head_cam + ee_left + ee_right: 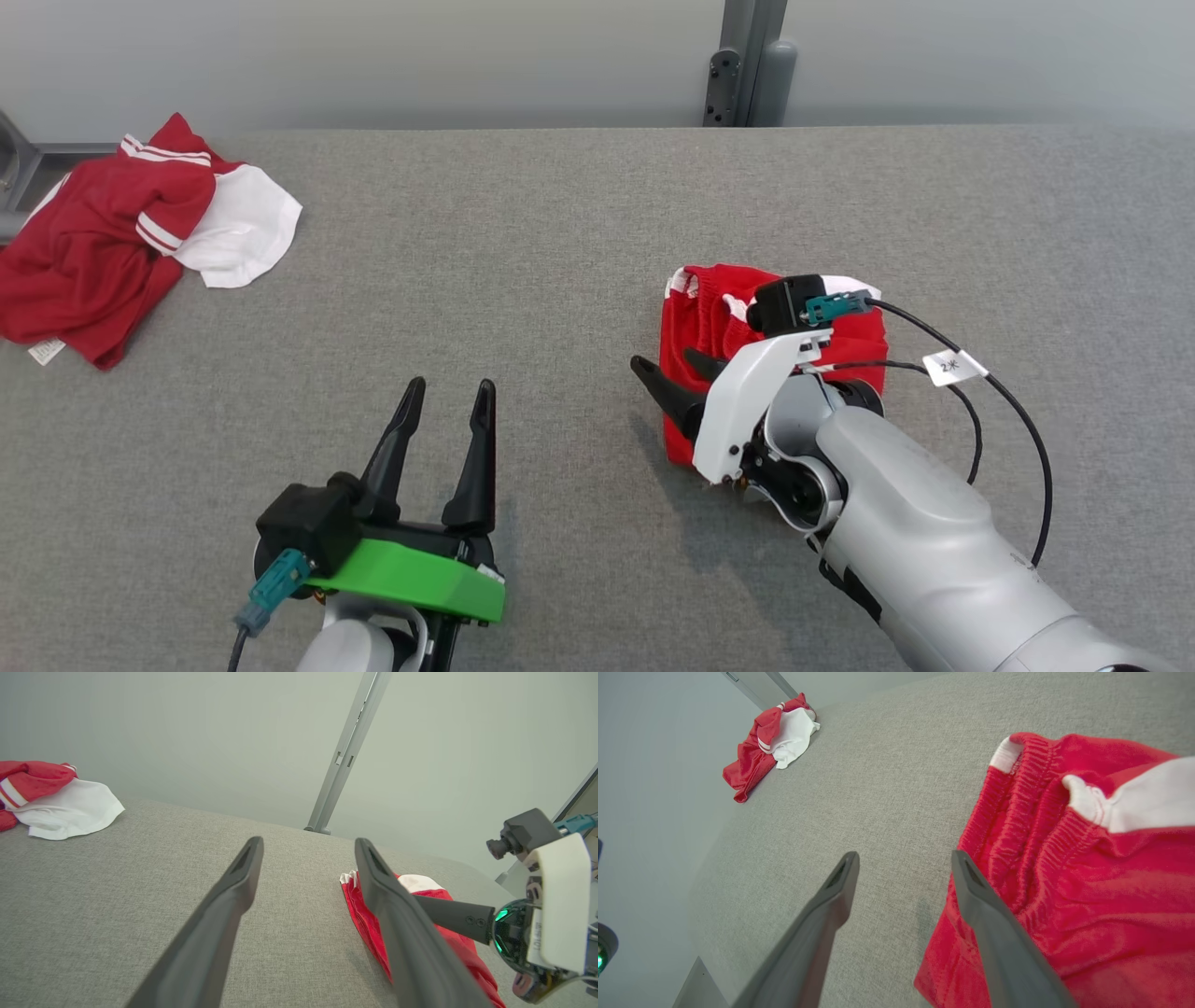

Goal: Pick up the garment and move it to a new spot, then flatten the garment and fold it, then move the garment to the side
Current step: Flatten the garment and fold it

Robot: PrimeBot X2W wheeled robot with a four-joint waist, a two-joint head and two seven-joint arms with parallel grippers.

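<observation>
Right side of the desk (pixel 560 215), that's where the action is. The red garment (pixel 714 313) lies there in a compact folded bundle, its gathered waistband and white patches at the far end. The white-shelled arm leans in over it from the near side, covering much of it.

The right fingers (pixel 658 385) are spread wide apart, pinching nothing. From the wrist camera, one of those fingers (pixel 994 933) reaches out over the garment (pixel 1087 882) along its left edge. The other one hangs over bare grey desk cloth (pixel 887 779) just beside that edge. Whether the inner finger is actually touching the fabric, I can't tell.

Over on the left, the left fingers (pixel 476 457) are also splayed open and holding nothing, above bare desk at the near edge. They're well apart from the bundle and pointing away from the robot. Its wrist camera catches the garment (pixel 369 924) off beyond one finger.

Far left corner: a loose heap of red and white clothes (pixel 103 243).
</observation>
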